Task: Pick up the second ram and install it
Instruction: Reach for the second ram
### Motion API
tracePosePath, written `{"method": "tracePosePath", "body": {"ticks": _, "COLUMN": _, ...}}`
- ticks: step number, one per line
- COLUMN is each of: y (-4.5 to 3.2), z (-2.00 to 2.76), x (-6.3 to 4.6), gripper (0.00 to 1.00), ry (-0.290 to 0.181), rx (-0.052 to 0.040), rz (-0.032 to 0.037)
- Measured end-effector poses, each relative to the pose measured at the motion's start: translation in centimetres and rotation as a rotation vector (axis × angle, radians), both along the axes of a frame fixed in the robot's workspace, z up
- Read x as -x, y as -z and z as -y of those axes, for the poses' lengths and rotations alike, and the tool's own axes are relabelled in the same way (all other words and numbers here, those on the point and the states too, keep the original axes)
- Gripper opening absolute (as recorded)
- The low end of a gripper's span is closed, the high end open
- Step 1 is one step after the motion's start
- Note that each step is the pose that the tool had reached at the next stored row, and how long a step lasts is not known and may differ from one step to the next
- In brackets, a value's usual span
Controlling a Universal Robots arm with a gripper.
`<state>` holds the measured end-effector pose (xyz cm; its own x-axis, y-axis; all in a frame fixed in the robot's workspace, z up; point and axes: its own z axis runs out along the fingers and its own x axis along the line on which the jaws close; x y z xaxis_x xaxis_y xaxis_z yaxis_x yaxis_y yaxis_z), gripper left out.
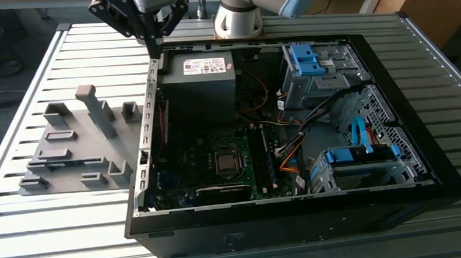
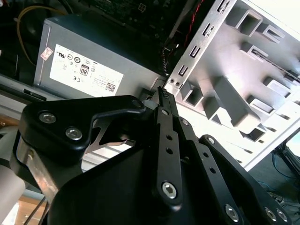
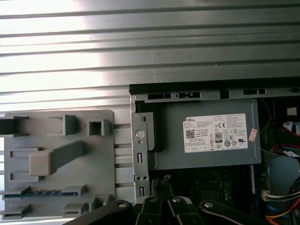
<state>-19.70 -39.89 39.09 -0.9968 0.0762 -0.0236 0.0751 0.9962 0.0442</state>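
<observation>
Step in hand, by my read: approach for the pick-up, nothing lifted yet. In the first wrist view the long, thin blue-green memory stick w/ dark chips, i.e. the second ram (image 3: 42,192), sits in a slot of the flat grey plastic tray (image 3: 101,180) w/ upright blocks. The tray lies on the slatted metal table (image 1: 64,223), beside the open black desktop PC case (image 1: 297,219).

The black two-finger gripper (image 1: 156,50) is well apart from the stick. Its fingertips are pressed together, w/ nothing visible btwn them in both wrist views.

Judgement on the pick: it calls for the jaws to part first, then to square up across the stick's narrow thickness, since the slot walls look to leave little room.

Arm pose: wrist is high at the exterior view's upper left, gripper pointing straight down. Its tips hang just above the case's side wall, at the corner by the grey boxy metal power supply w/ white label (image 1: 201,78). The tray is to the exterior view's left of the gripper, the PSU to its right. The arm's pale base (image 1: 237,21) stands at the table's far edge, behind the case.
</observation>
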Motion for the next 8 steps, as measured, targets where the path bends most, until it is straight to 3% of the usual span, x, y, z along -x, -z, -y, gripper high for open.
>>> {"method": "tracePosePath", "body": {"ticks": 8, "y": 0.02, "z": 0.00, "x": 0.28, "gripper": 0.11, "ry": 0.000, "rx": 0.0000, "rz": 0.0000}}
